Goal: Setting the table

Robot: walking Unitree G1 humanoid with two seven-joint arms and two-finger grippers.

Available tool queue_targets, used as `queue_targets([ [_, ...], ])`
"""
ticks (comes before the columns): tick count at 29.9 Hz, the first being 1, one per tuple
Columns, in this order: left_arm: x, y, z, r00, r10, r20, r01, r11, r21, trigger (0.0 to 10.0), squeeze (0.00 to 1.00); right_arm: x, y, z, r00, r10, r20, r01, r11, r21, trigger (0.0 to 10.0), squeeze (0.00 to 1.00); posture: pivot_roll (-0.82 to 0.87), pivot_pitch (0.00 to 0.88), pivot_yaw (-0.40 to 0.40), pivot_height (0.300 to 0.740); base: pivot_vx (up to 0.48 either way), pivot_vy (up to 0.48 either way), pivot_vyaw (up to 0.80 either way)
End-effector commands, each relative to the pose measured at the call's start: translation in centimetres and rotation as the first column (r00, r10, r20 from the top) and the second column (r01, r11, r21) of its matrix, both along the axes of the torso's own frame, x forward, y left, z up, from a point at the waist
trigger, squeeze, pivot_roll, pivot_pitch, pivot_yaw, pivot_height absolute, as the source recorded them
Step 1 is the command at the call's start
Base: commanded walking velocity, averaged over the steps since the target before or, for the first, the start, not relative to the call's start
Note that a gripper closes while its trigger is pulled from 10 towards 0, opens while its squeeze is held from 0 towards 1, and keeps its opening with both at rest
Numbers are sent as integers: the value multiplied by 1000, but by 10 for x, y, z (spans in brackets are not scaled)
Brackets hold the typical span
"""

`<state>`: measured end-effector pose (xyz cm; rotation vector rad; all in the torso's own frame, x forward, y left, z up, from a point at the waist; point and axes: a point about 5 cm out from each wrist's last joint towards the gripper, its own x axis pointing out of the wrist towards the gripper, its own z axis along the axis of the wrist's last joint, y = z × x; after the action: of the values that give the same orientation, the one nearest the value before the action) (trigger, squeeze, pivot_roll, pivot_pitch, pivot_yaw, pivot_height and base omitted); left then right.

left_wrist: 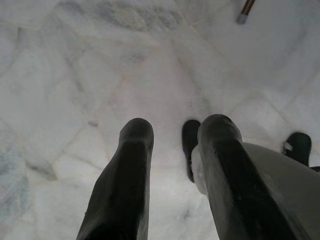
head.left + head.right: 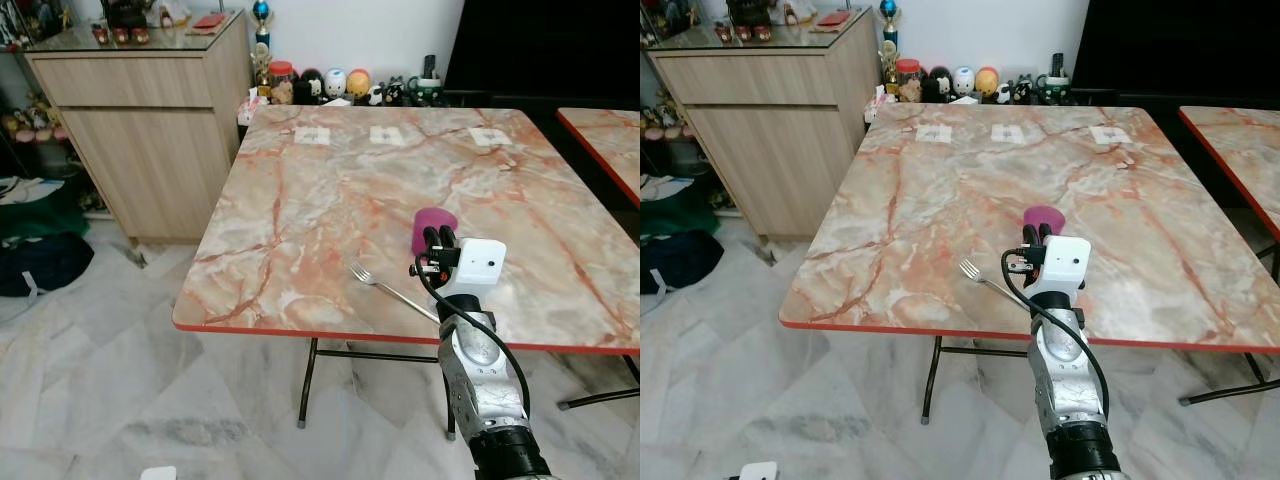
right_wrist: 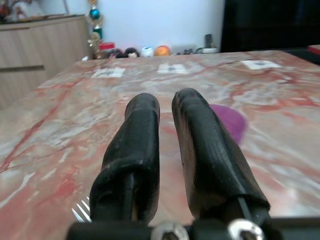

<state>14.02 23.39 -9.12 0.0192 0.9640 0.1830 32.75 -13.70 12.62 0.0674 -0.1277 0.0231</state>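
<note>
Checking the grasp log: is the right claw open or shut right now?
Shut, holding nothing. In the right wrist view the right claw has its fingers nearly touching, above the table, beside the purple cup and the fork.

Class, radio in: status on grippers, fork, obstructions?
Right gripper over table, jaws nearly shut, empty. Left gripper idle above floor. Fork beside right wrist. Purple cup just ahead.

Wooden cabinet point(image 2: 150, 120) left of table, glass top with small trinkets. Row of toy figurines point(image 2: 330, 85) against white wall beyond table's far edge. Trophy point(image 2: 262, 20) beside cabinet. Dark bags point(image 2: 40, 260) on marble floor point(image 2: 120, 400).
</note>
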Motion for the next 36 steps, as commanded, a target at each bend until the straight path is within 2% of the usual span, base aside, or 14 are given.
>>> queue_targets([
  [1,-2,1,0,1000,-3,-4,3,1000,11,10000,0,0,1,0,1000,16,-3,-16,1000,-14,10000,0,-39,0,-6,740,259,0,0],
  [5,-2,6,1,1000,-1,-7,1,1000,24,10000,0,-1,7,0,998,55,-3,-55,998,-38,10000,0,-40,0,-7,740,0,0,800],
  [15,-2,9,2,1000,1,-10,-1,1000,22,10000,0,-3,2,-2,999,39,-13,-39,999,-26,10000,0,-42,0,-10,740,0,0,0],
  [16,-1,9,2,1000,0,-10,0,1000,22,10000,0,-3,0,-3,999,42,-21,-43,999,-24,10000,941,-44,0,-11,740,0,0,0],
  [17,-1,8,2,1000,0,-10,0,1000,22,10000,0,-3,0,-3,999,43,-26,-43,999,-27,10000,941,-44,0,-12,740,0,0,0],
  [18,0,5,1,1000,-3,-9,3,1000,19,10000,0,-4,-1,-5,998,54,-37,-56,998,-38,10000,1000,-43,0,-12,740,0,0,0],
  [21,0,-3,-1,1000,-9,-10,9,1000,10,10000,0,-4,-7,-5,994,93,-49,-97,991,-90,10000,1000,-42,0,-12,740,0,0,0],
  [25,0,-6,-2,1000,-15,-15,15,1000,9,10000,0,-5,-14,-2,993,112,-42,-117,983,-141,10000,1000,-47,0,-11,740,0,0,0],
  [28,-1,-7,-2,1000,-14,-17,15,1000,7,10000,0,-7,-23,-5,982,168,-88,-182,963,-200,10000,1000,-51,0,-10,740,0,0,0],
  [29,-2,-6,-2,1000,-13,-20,14,1000,8,10000,0,-9,-30,-10,977,174,-127,-200,951,-237,10000,1000,-54,0,-7,740,0,0,0],
  [30,-4,1,-2,1000,-10,-24,11,1000,13,10000,0,-12,-35,-17,965,194,-177,-229,951,-207,10000,1000,-59,0,-2,740,0,0,0],
  [32,-4,6,0,1000,-8,-25,9,1000,18,10000,0,-14,-37,-21,956,214,-203,-253,948,-193,10000,1000,-59,0,0,740,0,0,0],
  [34,-3,15,2,1000,-3,-20,4,1000,24,10000,0,-17,-37,-28,925,269,-268,-318,935,-160,10000,1000,-60,0,3,740,0,0,0],
  [36,-2,20,4,1000,-3,-17,3,1000,29,10000,0,-17,-46,-35,916,240,-322,-310,932,-189,10000,1000,-60,0,5,740,0,0,0],
])
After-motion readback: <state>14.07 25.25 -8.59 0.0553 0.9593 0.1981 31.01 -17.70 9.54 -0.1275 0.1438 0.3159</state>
